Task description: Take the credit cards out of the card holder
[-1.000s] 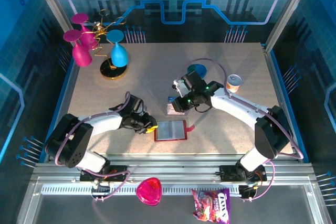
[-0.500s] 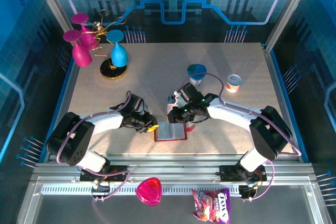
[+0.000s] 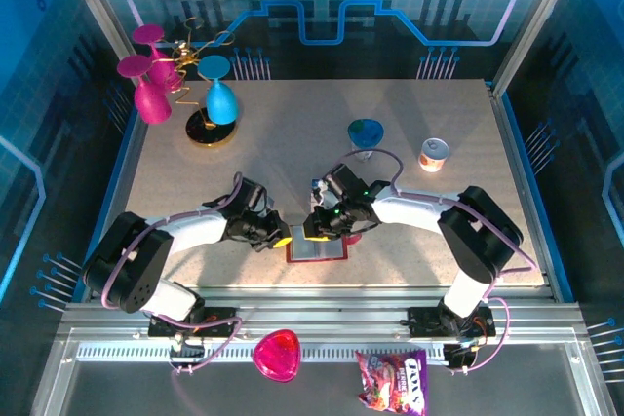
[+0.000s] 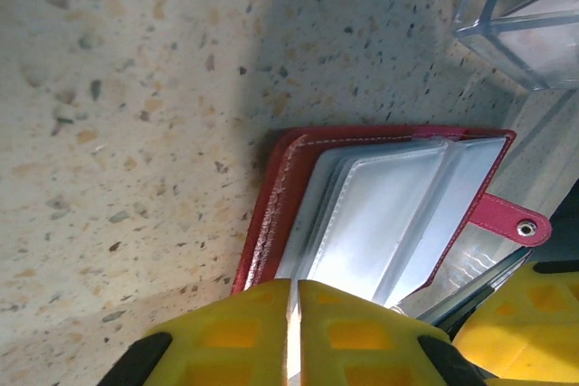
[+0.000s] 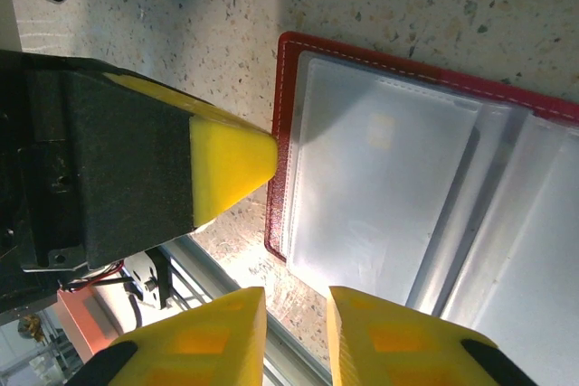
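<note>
Card holder (image 4: 265,216) — stitched leatherette, glossy plastic pockets (image 4: 380,214) — on speckled matt table (image 4: 118,88).

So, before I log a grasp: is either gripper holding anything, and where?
Right gripper: nothing, jaws apart. Left gripper is closed at the wallet's edge; whether it pinches that edge cannot be told.

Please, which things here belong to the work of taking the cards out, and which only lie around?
For the job: card holder, pale card in its pocket.
Just lying about: goblets, blue cup, can, sweets bag, pink heart.
</note>
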